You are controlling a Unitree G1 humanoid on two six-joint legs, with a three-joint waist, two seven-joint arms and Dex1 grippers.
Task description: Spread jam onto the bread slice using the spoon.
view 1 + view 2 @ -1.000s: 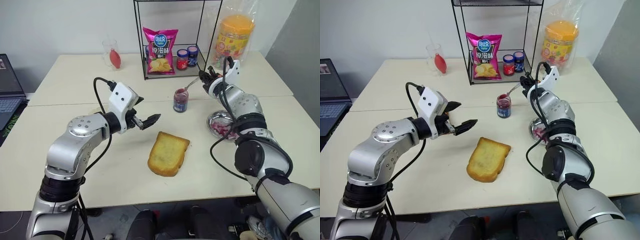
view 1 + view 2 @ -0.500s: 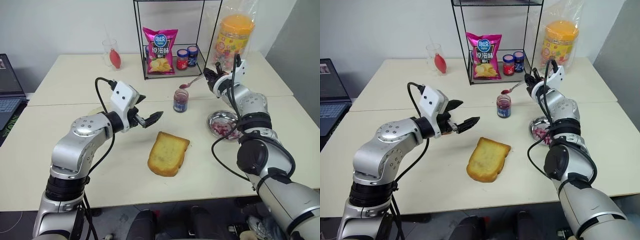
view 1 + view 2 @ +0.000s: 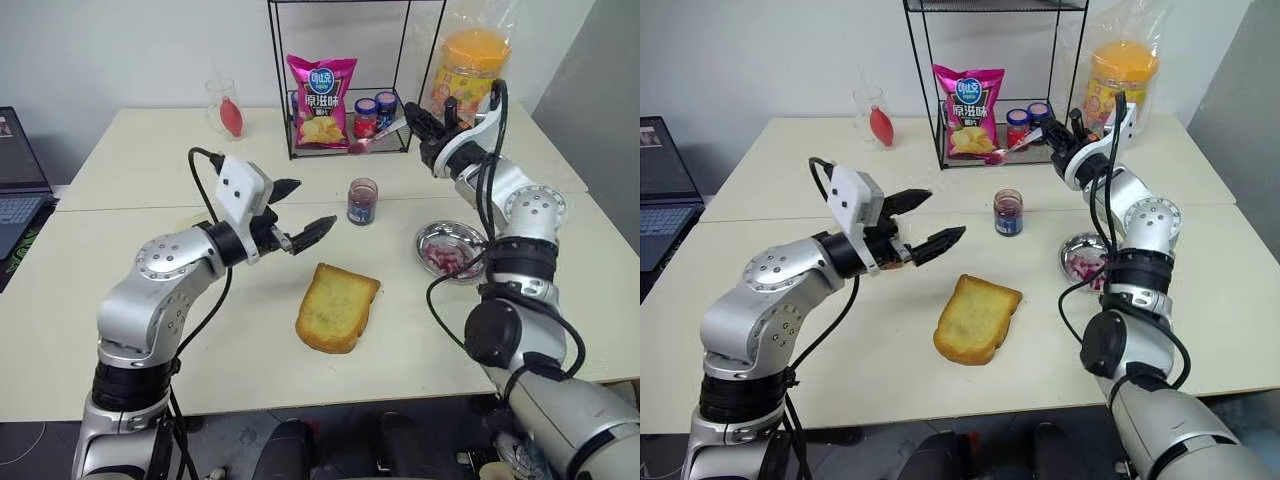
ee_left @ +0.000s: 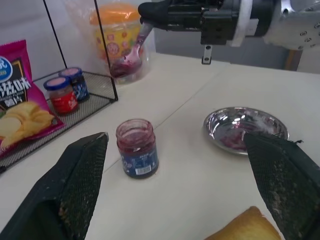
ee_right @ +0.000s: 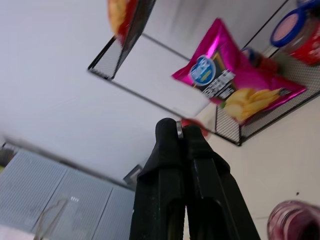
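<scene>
The bread slice (image 3: 337, 308), golden with a brown crust, lies flat on the table at the front middle. Behind it stands the small open jar of jam (image 3: 362, 201). My right gripper (image 3: 420, 118) is raised in front of the wire rack, shut on the handle of the spoon (image 3: 376, 135). The spoon's bowl (image 4: 125, 65) carries dark jam and hangs above and behind the jar. My left gripper (image 3: 312, 205) is open and holds nothing; it hovers to the left of the jar, above the table and behind the bread. In the right wrist view its two fingers (image 5: 170, 150) press together.
A round metal dish (image 3: 447, 248) with red-purple bits sits right of the jar. At the back stand a wire rack (image 3: 345, 80) with a pink chips bag (image 3: 320, 88) and two lidded jars (image 3: 374, 114), an orange-lidded container (image 3: 468, 68) and a glass (image 3: 224, 108). A laptop (image 3: 18, 190) is far left.
My right gripper has lifted the spoon up and away from the jar toward the rack, with the wrist turning upward. My left gripper rose a little and moved slightly right.
</scene>
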